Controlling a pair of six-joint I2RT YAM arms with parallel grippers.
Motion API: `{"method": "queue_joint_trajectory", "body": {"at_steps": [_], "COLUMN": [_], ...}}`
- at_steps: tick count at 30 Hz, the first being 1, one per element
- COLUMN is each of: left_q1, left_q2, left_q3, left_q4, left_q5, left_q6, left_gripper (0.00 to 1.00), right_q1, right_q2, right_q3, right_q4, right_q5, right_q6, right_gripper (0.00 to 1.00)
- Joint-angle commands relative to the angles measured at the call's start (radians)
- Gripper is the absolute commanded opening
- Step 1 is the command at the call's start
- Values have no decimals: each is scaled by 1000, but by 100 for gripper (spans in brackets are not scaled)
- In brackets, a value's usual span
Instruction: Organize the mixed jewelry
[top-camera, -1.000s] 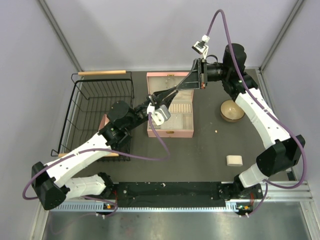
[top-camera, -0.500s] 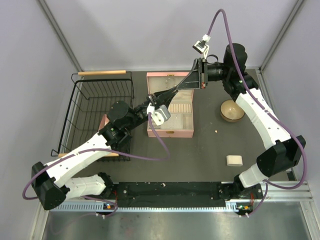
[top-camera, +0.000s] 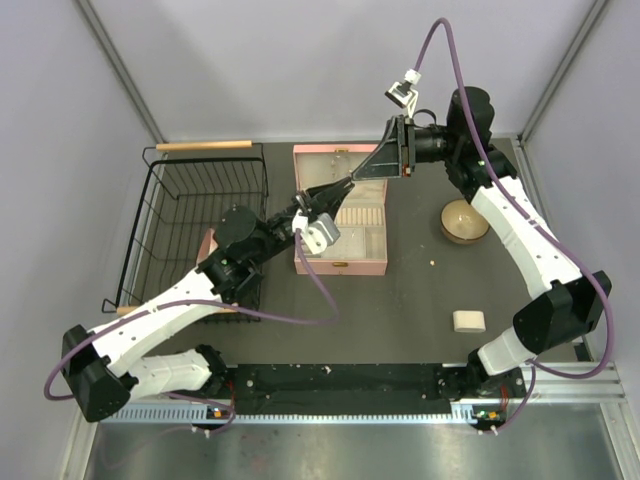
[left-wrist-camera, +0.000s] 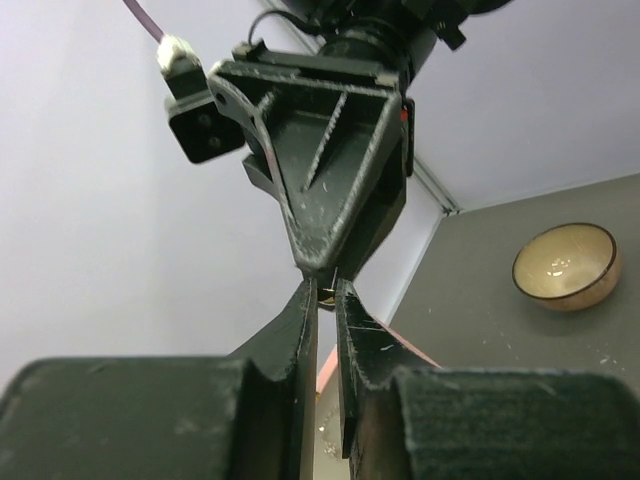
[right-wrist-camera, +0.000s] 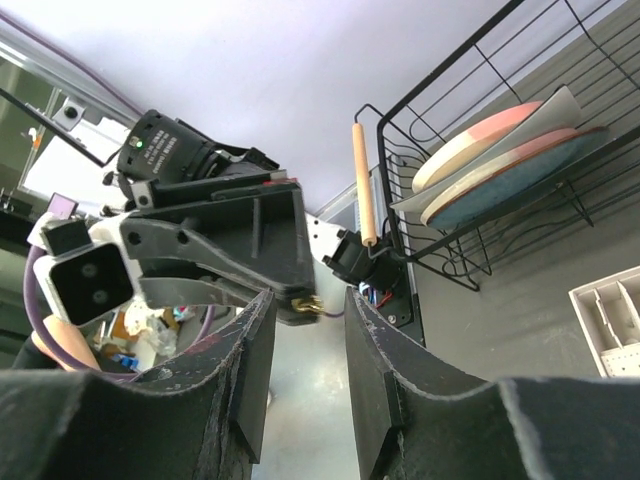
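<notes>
two claws meet tip to tip over one pink box (top-camera: 340, 263)

our left claw (left-wrist-camera: 326, 290) is clenched on one tiny gold jewelry bit (left-wrist-camera: 325, 297), held in the air above the open box. our right claw (right-wrist-camera: 308, 296) points straight at it, released, with a clear gap. farther out we count one wooden bowl (top-camera: 464, 237), one pale block (top-camera: 468, 320), and one wire basket (top-camera: 204, 161) holding a few plates (right-wrist-camera: 500, 160).
</notes>
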Motion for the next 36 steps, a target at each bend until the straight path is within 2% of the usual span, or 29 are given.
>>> {"method": "queue_joint_trajectory", "body": {"at_steps": [1,12,15,16,19,20,25,26,30,33,36], "left_q1": [-4,-4,-4,-4,-4,-4,-4,-4,-4,-4,-4], "left_q2": [-18,-22,-17,-14,9,18,55,76,138,170,190], "left_q3": [-37,-37,10,30,146,171,341,369,490,555,579], "left_q4": [6,-54,-187,-275,-437,-554,-875,-996,-1236,-1362,-1422], "left_q5": [-24,-47,-48,-57,-84,-88,-110,-113,-163,-231,-298], "left_q6": [-15,-5,13,18,48,54,81,87,75,45,15], "left_gripper": [0,0,0,0,0,0,0,0,0,0,0], "right_q1": [-5,-69,-101,-109,-135,-146,-175,-178,-196,-209,-224], "right_q2": [-40,-60,-68,-68,-71,-71,-59,-56,-37,-22,-5], "right_q3": [41,34,38,41,44,44,14,1,-38,-69,-101], "right_q4": [29,17,-69,-100,-180,-194,-263,-269,-292,-319,-327], "right_q5": [-30,-4,39,49,94,103,160,166,197,229,232], "right_q6": [-4,-33,-109,-161,-249,-266,-363,-373,-424,-473,-499], "right_gripper": [35,35,35,35,35,35,36,35,35,35,35]}}
